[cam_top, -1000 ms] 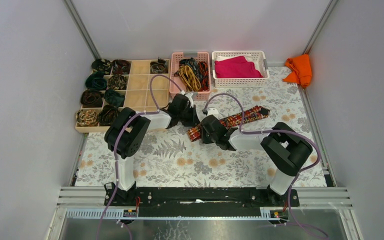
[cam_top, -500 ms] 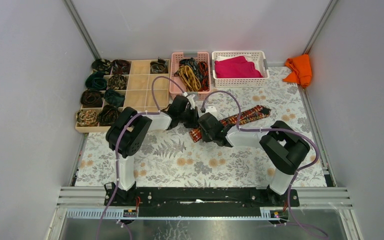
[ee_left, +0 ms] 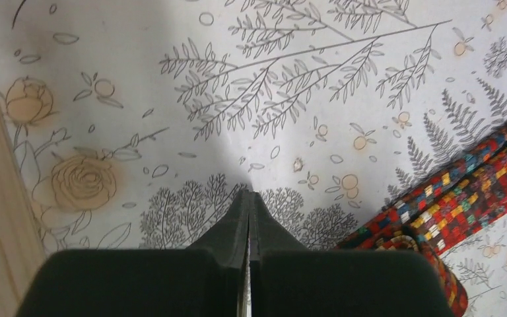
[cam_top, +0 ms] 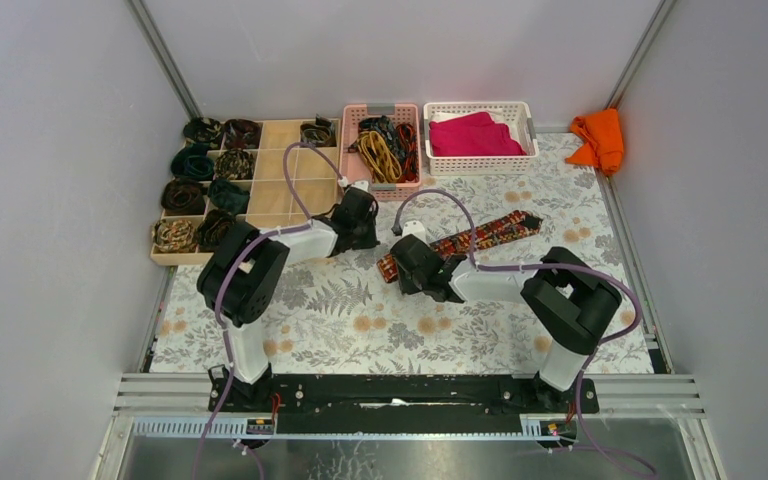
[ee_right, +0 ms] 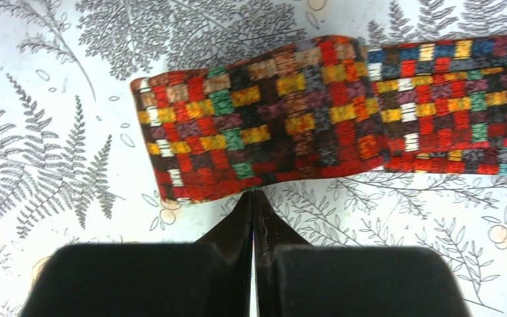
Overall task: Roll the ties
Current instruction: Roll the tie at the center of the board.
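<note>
Top: tie (cam_top: 480, 236) lies flat, diagonal on mat (cam_top: 340, 310). L gripper (cam_top: 360, 228) just left of it, R gripper (cam_top: 400, 262) by its near end.
L wrist: jaws shut, empty; tie at right.
R wrist: jaws shut, empty, tips at tie's edge.
</note>
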Available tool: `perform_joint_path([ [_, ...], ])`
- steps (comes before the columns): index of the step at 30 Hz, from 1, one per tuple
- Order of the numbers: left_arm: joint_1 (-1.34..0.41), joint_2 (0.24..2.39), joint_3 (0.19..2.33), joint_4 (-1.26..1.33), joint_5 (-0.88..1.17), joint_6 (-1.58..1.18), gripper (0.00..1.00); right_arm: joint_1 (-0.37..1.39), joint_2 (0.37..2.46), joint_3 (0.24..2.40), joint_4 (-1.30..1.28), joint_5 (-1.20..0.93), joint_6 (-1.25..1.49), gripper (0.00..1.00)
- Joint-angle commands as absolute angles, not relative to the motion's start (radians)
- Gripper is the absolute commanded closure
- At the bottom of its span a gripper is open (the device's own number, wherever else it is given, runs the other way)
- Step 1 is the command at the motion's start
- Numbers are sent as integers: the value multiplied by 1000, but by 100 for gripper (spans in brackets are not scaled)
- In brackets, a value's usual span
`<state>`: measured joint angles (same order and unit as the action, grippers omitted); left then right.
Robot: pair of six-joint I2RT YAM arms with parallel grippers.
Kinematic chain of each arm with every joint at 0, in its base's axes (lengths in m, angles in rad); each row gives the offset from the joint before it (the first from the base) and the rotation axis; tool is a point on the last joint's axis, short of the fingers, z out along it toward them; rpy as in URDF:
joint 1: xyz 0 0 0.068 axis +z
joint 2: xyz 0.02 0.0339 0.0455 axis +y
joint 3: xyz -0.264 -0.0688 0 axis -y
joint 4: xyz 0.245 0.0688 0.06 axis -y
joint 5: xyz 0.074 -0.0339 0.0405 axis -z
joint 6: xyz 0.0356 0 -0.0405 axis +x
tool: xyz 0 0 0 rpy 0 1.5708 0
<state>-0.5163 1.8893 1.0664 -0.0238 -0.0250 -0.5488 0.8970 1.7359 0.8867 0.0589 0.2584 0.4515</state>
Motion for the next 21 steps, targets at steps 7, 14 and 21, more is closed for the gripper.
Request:
perform_joint_path([
  [7,-625,1893,956,-100,-87,-557,100,929,1767,930,63,219,440,100],
  [14,-648,1880,924,-116,-89,-551,100,929,1803,1017,20,245,405,100],
  [21,-570,1887,954,-194,-133,-585,100,939,1690,986,-120,268,397,100],
])
